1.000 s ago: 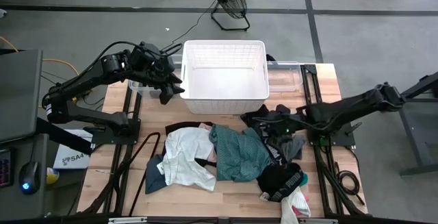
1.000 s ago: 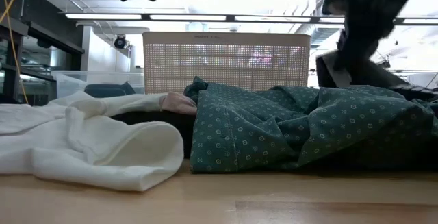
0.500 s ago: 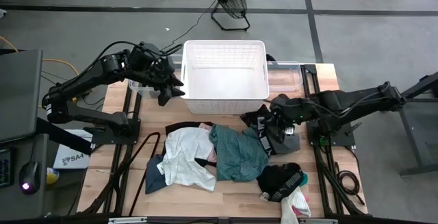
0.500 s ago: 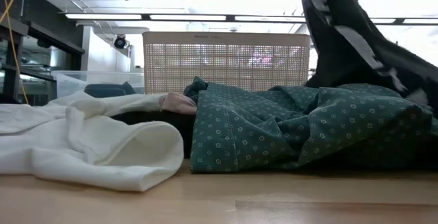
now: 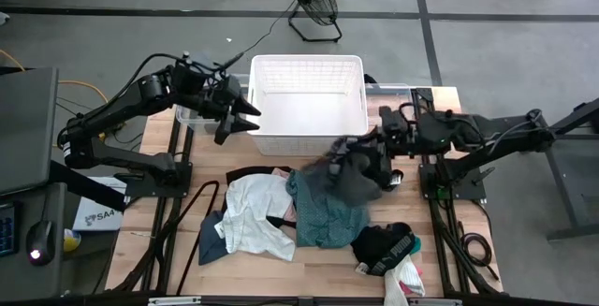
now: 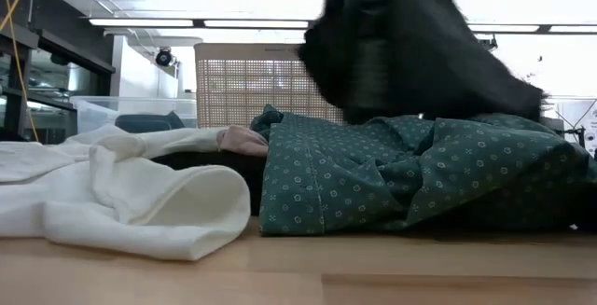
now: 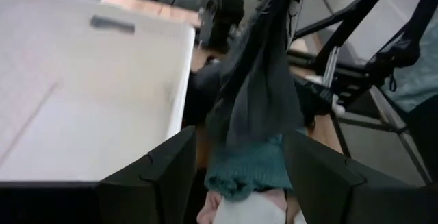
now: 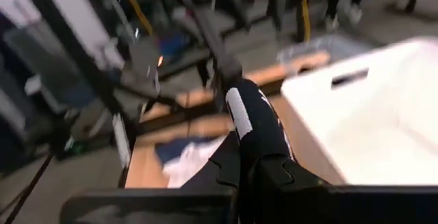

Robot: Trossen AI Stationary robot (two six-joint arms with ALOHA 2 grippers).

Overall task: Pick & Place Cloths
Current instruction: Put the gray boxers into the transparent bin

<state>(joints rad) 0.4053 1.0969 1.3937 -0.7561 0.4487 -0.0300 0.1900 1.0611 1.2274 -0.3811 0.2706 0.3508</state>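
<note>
The right hand [image 5: 386,145] is clenched on a dark cloth [image 5: 351,173], which hangs from it just off the basket's [image 5: 309,72] four-o'clock corner, above the teal cloth [image 5: 323,214]. The white cloth [image 5: 253,214] lies at nine o'clock of the teal one, a black cloth [image 5: 382,245] at four. The left hand [image 5: 241,119], fingers apart and empty, hovers at the basket's nine-o'clock wall. The risk, as I judge it: the trailing hem could catch the basket rim and drape outside, or drag the teal cloth along across the counter [image 5: 281,278].
</note>
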